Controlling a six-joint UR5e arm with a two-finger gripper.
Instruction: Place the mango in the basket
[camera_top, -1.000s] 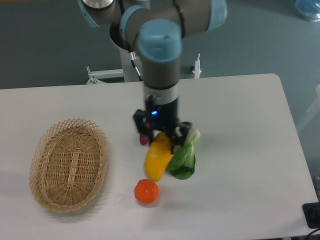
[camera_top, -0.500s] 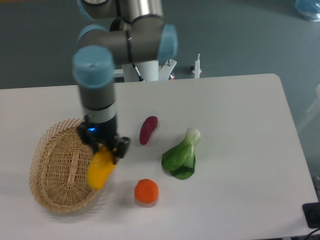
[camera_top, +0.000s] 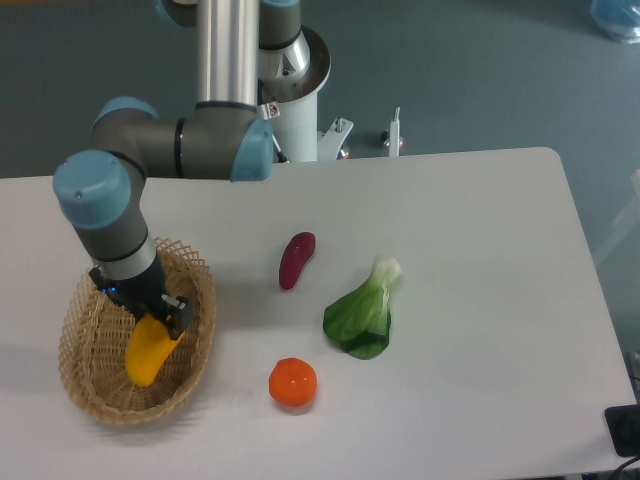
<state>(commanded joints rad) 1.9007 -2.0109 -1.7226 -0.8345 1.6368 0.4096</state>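
mango (camera_top: 146, 351) over basket (camera_top: 82, 385), left of eggplant (camera_top: 296, 259), orange (camera_top: 293, 383), bok choy (camera_top: 362, 316)

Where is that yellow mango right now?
The mango hangs from the gripper at the left of the camera view, inside the outline of the wicker basket, well left of the round orange fruit.

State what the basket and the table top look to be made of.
Basket: woven wicker, light tan and matte, judging by its visible strands and open looped rim. Table top: smooth, plain white with a dull sheen, probably laminate or painted board; the picture cannot settle which.
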